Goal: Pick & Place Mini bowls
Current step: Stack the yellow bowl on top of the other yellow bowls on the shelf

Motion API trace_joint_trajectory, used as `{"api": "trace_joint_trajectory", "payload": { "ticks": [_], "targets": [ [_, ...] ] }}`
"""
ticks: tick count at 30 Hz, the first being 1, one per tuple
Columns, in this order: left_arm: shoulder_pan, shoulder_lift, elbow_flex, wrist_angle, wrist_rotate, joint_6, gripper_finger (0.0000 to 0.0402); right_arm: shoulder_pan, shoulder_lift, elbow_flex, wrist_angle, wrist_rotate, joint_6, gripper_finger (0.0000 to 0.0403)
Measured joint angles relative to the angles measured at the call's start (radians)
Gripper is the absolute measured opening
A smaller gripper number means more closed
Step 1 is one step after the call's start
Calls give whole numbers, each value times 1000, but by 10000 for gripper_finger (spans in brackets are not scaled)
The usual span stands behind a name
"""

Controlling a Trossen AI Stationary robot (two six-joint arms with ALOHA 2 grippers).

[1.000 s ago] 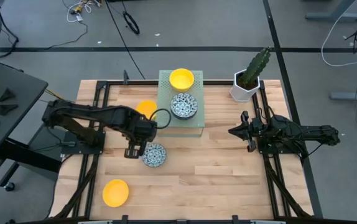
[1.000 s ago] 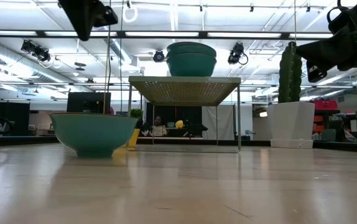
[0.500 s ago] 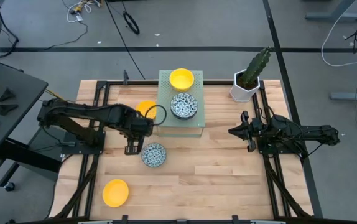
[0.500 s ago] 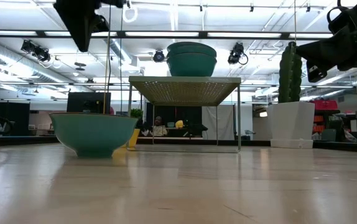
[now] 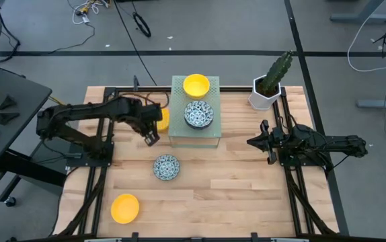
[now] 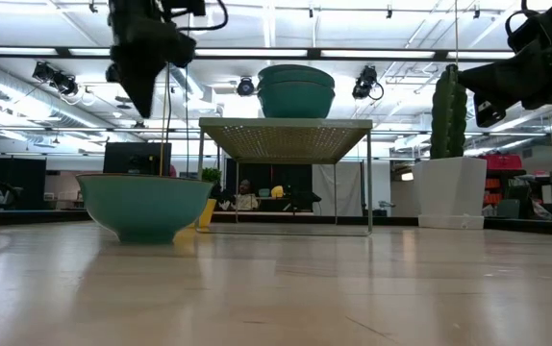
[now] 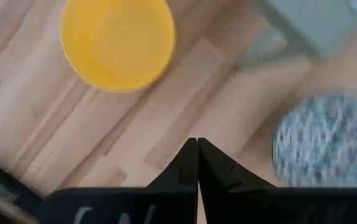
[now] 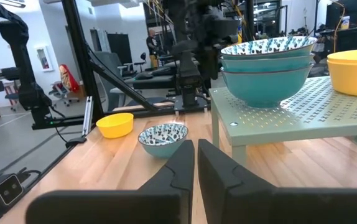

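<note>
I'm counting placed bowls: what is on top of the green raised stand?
On the green stand sit a stack of yellow bowls and a stack of blue-patterned bowls; the right wrist view suggests two yellow and three patterned. Anything inside the lower ones is covered.

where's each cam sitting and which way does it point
High view: above the table, looking straight down; shows both arms, the rack, the cactus pot.
Low view: at tabletop height, looking level across at the rack; arms hang in from above.
Left wrist view: on the left arm, looking down past the shut left gripper at a yellow bowl and a patterned bowl.
Right wrist view: on the right arm, looking across past the right gripper toward the rack.
Shared: the patterned bowl on the table, in high and right wrist.
</note>
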Motion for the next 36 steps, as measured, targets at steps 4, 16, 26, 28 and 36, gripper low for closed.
{"api": "trace_joint_trajectory", "payload": {
  "ticks": [4, 16, 26, 28, 36],
  "targets": [
    [83, -17, -47, 31, 0, -40, 2, 0, 0, 0, 0, 0, 0, 27],
    [292, -23, -88, 80, 30, -45, 3, 0, 0, 0, 0, 0, 0, 27],
    [356, -21, -88, 106, 50, -48, 6, 0, 0, 0, 0, 0, 0, 27],
    [364, -21, -87, 109, 71, -44, 17, 0, 0, 0, 0, 0, 0, 27],
    [382, -21, -87, 109, 84, -68, 102, 0, 0, 0, 0, 0, 0, 27]
  ]
}}
